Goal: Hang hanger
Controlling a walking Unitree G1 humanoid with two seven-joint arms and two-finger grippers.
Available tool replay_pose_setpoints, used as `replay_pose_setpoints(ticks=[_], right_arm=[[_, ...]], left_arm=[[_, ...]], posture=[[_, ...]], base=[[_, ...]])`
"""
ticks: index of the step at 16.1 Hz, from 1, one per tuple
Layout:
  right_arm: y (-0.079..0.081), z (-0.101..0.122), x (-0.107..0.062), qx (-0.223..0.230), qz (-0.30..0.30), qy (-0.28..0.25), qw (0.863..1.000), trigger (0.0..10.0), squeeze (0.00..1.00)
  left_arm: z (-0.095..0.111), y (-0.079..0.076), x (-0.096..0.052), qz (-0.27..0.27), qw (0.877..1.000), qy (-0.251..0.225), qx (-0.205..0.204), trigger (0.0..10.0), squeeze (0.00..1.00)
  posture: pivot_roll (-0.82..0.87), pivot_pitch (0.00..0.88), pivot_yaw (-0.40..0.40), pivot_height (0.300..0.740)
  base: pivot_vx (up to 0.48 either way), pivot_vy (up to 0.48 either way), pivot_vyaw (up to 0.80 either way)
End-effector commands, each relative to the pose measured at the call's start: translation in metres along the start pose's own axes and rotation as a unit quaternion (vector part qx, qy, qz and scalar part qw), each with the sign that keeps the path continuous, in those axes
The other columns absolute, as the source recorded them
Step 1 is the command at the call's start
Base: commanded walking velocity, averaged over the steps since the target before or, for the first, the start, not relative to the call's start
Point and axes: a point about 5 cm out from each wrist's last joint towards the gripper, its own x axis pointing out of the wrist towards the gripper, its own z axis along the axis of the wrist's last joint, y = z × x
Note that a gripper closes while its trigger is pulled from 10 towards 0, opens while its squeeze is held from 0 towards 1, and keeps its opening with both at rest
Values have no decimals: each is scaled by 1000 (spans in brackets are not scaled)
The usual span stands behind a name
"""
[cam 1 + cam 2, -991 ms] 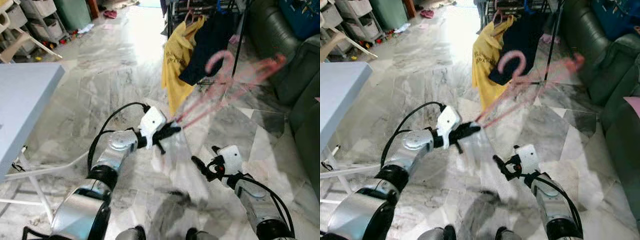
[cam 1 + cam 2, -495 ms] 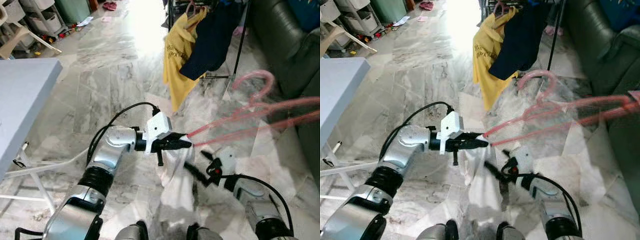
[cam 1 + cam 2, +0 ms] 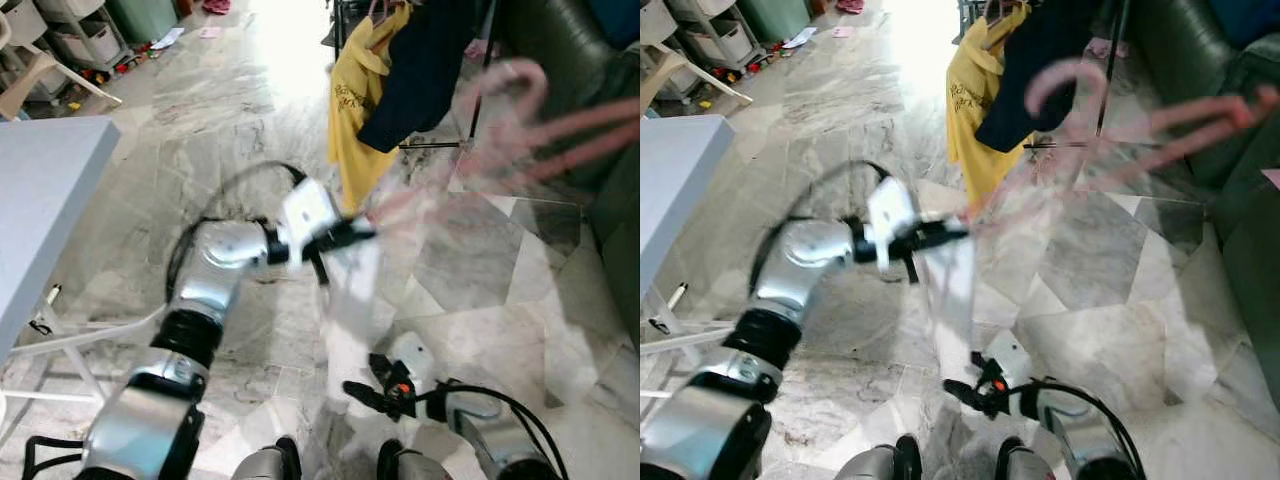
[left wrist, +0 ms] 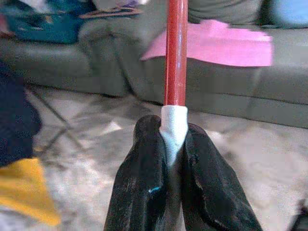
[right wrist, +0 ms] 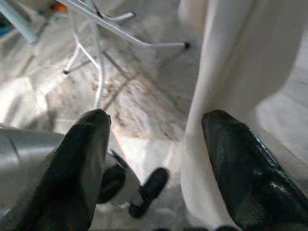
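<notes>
My left gripper (image 3: 348,236) is shut on one end of a pink hanger (image 3: 520,125), which is motion-blurred and reaches up and right towards the clothes rack (image 3: 480,80). In the left wrist view my black fingers (image 4: 144,159) clamp the hanger's white-wrapped end below its red rod (image 4: 176,48). A white garment (image 3: 352,300) hangs down from the hanger by the gripper. My right gripper (image 3: 362,376) sits low near my feet and is open. In the right wrist view the white garment (image 5: 231,77) hangs just ahead of its spread fingers (image 5: 82,168).
A yellow shirt (image 3: 352,100) and a dark garment (image 3: 420,70) hang on the rack. A dark green sofa (image 3: 612,190) runs along the right. A grey table (image 3: 40,190) on thin white legs stands at the left. Marble floor lies between.
My left arm has swung the hanger upward and farther towards the rack. My right gripper has dropped lower and towards the garment. The view has shifted slightly.
</notes>
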Motion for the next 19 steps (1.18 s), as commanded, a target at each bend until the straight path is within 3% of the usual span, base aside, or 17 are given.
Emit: replay_pose_setpoints(ticks=[1,4,6,7,8,9,11,13,14,16,19], right_arm=[[1,-6,-4,-5,-21,9,1000,0,0],[-5,-17,-14,-21,-82,39,996,0,0],[-20,-25,-20,-19,-171,71,982,5255,0],[-26,-23,-21,-12,-211,62,975,10000,0],[-26,-20,-19,-1,-225,45,973,6078,0],[-24,-12,-14,-3,-236,13,972,10000,0],[-32,-7,-19,2,-262,-11,965,10000,0],[-40,-5,-26,4,-281,-19,959,10000,0],[-45,-4,-30,8,-297,-20,955,10000,0],[-47,5,-28,12,-310,-52,949,10000,0],[-40,14,-16,4,-318,-73,945,10000,0]], left_arm=[[1,10,-6,40,999,1,19,10000,0],[5,19,-6,83,996,-5,34,10000,0],[7,21,-3,85,996,-10,37,10000,0],[8,21,-2,86,995,-13,38,10000,0],[9,22,-1,89,995,-19,41,10000,0],[11,19,2,71,997,-28,31,10000,0],[8,8,2,-7,1000,-20,11,10000,0],[-3,2,-1,-37,999,10,6,10000,0],[-18,-3,-6,-38,998,41,5,10000,0],[-58,-19,-20,5,995,97,-37,10000,0],[-95,-45,-39,39,985,134,-101,10000,0]], posture=[[-70,209,116,740],[-88,215,125,740],[-94,215,131,740],[-95,213,133,740],[-93,215,134,740],[-90,216,133,740],[-79,216,134,740],[-75,214,137,740],[-76,213,138,740],[-81,207,137,740],[-89,201,120,740]], base=[[0,0,0],[0,0,0],[0,0,0],[0,0,0],[0,0,0],[0,0,0],[0,0,0],[0,0,0],[0,0,0],[0,0,0],[0,0,0]])
